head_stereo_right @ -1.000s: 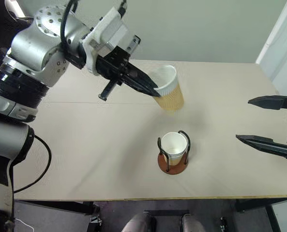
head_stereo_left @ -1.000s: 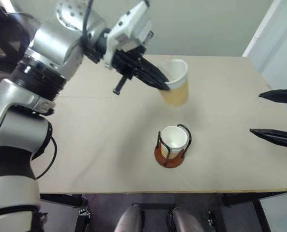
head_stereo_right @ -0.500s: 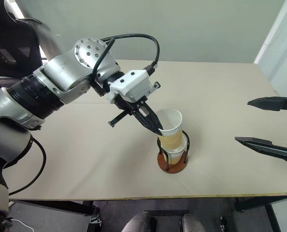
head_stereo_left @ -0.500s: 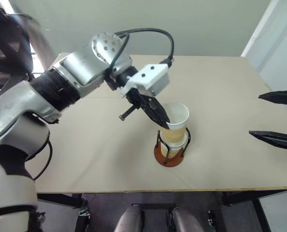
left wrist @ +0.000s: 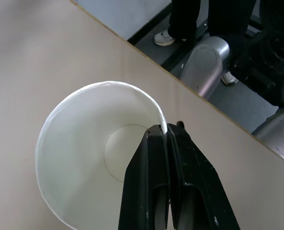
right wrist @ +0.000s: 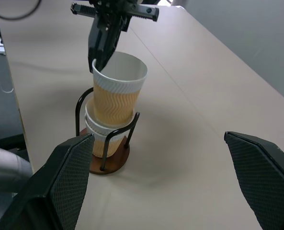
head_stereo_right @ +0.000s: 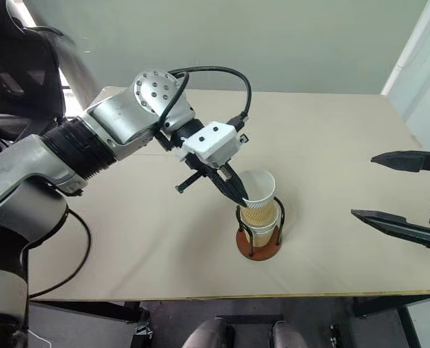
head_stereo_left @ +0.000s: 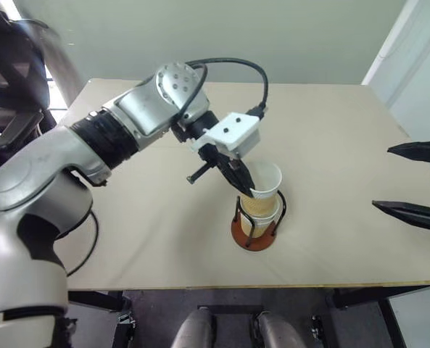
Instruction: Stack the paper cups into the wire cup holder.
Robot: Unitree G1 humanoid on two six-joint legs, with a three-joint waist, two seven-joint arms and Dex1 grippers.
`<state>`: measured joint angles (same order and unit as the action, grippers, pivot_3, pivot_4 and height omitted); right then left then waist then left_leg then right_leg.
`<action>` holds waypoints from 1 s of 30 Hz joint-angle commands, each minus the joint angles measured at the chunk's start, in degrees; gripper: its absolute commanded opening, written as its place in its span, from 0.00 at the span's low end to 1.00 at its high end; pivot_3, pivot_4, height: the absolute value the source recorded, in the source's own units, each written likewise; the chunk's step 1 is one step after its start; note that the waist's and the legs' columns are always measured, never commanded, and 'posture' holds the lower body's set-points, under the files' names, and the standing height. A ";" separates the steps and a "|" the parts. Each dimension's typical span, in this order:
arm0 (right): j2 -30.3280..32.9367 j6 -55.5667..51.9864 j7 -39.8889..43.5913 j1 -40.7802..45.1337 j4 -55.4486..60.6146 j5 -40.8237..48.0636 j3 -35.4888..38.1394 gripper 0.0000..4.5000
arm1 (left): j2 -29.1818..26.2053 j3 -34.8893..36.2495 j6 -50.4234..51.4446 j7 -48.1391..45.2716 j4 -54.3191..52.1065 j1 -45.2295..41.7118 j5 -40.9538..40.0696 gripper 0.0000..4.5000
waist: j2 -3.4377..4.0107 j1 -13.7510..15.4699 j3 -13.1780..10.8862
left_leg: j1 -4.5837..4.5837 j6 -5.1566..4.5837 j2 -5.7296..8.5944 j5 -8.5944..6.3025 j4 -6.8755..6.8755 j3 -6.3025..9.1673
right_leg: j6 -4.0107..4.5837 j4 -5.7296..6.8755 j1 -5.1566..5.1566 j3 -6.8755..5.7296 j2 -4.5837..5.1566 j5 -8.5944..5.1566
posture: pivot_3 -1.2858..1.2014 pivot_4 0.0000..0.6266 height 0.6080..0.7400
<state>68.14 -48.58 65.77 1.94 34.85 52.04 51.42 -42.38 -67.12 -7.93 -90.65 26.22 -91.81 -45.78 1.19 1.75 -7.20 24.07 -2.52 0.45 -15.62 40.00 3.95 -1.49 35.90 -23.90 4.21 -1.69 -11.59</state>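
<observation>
Nearest to us on the desk (head_stereo_left: 127, 239) stands the wire cup holder (head_stereo_right: 259, 243), its round reddish base flat on the desk and its two black wire loops rising around a stack of paper cups. We count two cups for certain: a lower cup (right wrist: 99, 135) seated in the holder and an upper cup (right wrist: 117, 96) pushed partway into it, its tan wall and white rim rising above the loops; whether another cup sits underneath we cannot tell. There is one holder, and two tools. Our left tool (left wrist: 166, 135) is pinched tight on the upper cup's rim, one finger inside and one outside. Off to our right, well apart from the holder, our right tool (head_stereo_right: 399, 194) hangs with its fingers spread wide and nothing between them. The upper cup looks slightly tilted and not fully seated, so we judge that letting go now could leave it leaning on a loop. Pulling away sideways might drag the rim and tip the light holder, since nothing steadies its base. A squeezed rim could also stay crumpled. Beyond the holder the desk runs on to a plain wall.
</observation>
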 commanded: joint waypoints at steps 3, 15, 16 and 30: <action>0.39 0.31 -0.48 0.66 -0.07 0.55 2.37 1.00 | 0.85 2.31 -0.02 -1.85 0.96 -0.25 -0.18 0.01 | 0.00 0.03 0.00 | 0.00 -0.01 0.00 -0.01 0.00 0.00 | -0.01 0.00 0.00 0.01 0.00 0.00 | 0.52 0.24 1.00; 1.27 3.68 0.21 3.19 -2.88 -0.33 -2.96 1.00 | 1.03 8.57 3.81 -1.85 -0.51 1.50 -0.96 0.76 | 0.00 -0.03 0.00 | -0.01 -0.03 0.01 -0.03 0.00 -0.03 | -0.05 0.00 0.00 0.08 0.00 -0.02 | 0.52 0.24 1.00; 1.35 4.33 0.41 3.68 -3.43 -0.44 -4.20 1.00 | 1.26 9.96 4.18 -1.85 0.06 1.81 -0.38 0.83 | 0.00 -0.05 0.00 | -0.02 -0.03 0.01 -0.03 0.00 -0.03 | -0.05 0.00 0.00 0.08 -0.01 -0.02 | 0.52 0.24 1.00; 1.70 21.87 9.91 19.16 -27.14 -15.05 -33.47 1.00 | -20.67 50.88 27.63 17.75 -3.95 28.26 10.06 0.99 | 0.25 -2.46 0.08 | -0.16 0.70 -0.05 0.58 -0.20 -0.20 | -0.11 0.05 -0.19 0.39 -0.19 0.05 | 0.52 0.24 1.00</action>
<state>69.79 -29.34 73.89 18.93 10.50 38.51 19.13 -60.60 -22.19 16.77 -76.84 25.68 -65.84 -35.90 1.44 -0.71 -7.12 23.89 -1.73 0.41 -14.98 39.68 3.73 -1.58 35.93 -24.18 4.60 -1.90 -11.52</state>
